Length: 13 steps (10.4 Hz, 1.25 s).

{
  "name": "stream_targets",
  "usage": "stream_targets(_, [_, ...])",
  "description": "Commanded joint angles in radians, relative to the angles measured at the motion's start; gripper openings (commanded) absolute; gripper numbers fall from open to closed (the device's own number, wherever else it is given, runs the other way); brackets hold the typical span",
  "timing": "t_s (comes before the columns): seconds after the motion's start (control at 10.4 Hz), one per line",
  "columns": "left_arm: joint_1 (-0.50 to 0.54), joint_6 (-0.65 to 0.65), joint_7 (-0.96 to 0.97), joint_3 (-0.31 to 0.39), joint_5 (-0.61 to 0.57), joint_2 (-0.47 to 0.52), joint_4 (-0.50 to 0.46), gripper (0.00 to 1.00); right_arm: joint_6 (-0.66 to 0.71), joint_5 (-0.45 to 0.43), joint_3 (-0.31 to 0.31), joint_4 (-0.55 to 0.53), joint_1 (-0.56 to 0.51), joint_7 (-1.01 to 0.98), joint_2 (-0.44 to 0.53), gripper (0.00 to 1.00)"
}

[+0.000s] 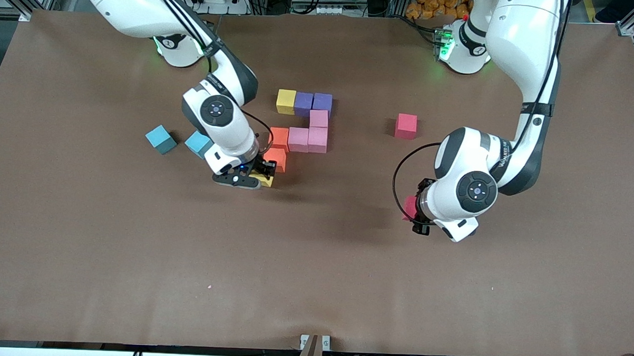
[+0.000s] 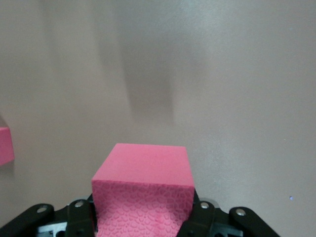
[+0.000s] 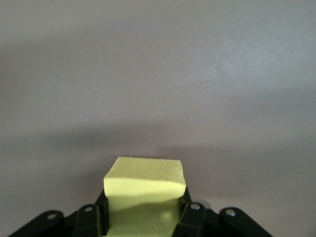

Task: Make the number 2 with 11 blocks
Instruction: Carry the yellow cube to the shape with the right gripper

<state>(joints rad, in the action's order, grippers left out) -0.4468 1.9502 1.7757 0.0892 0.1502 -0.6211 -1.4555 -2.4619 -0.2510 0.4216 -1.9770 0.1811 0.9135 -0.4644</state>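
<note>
Blocks counted in the front view: two yellow, two purple, three pink, two orange, two red-pink, two light blue.
Number 2 (image 1: 303, 126): partly built on the table (image 1: 82, 243), midway between the arms' ends and toward the bases.
Top row: yellow block (image 1: 286, 101), purple block (image 1: 303, 104), purple block (image 1: 322, 102), touching in a line.
Second row: one pink block (image 1: 318, 118) under the end purple one.
Third row: orange block (image 1: 279, 139), pink block (image 1: 298, 139), pink block (image 1: 317, 139).
Fourth row: one orange block (image 1: 275, 158), nearer the front camera than the other orange.
Right gripper (image 1: 260, 177): low, just beside that orange block on its camera side, jaws clamped on the second yellow block (image 1: 265, 179).
Left gripper (image 1: 420, 213): toward the left arm's end of the table, jaws closed on a red-pink block (image 1: 410, 206).
Loose block: another red-pink block (image 1: 406, 126) alone on the table, well apart from the digit.
Light blue cubes: two, one (image 1: 161, 139) free, one (image 1: 198, 143) partly hidden by the right arm.
Wrist views only: the pebbled foam faces of the held pink-red (image 2: 141, 185) and yellow (image 3: 144, 190) blocks.
Front view only: the layout of the digit.
</note>
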Motion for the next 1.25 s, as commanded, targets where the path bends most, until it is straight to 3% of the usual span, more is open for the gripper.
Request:
stream_targets(0.0, [-0.015, 0.021, 0.053, 0.003, 0.022, -0.009, 0.007, 0.4, -0.011, 0.003, -0.113, 0.056, 0.133, 0.045, -0.054, 0.26])
stream_targets(0.19, [-0.029, 0.021, 0.059, 0.001, 0.023, -0.014, 0.007, 0.4, -0.009, 0.006, -0.142, 0.098, 0.159, 0.062, -0.083, 0.26])
stream_targets(1.15, [-0.053, 0.081, 0.203, 0.0, 0.026, -0.037, 0.007, 0.4, -0.039, -0.042, -0.142, 0.099, 0.164, 0.061, -0.132, 0.3])
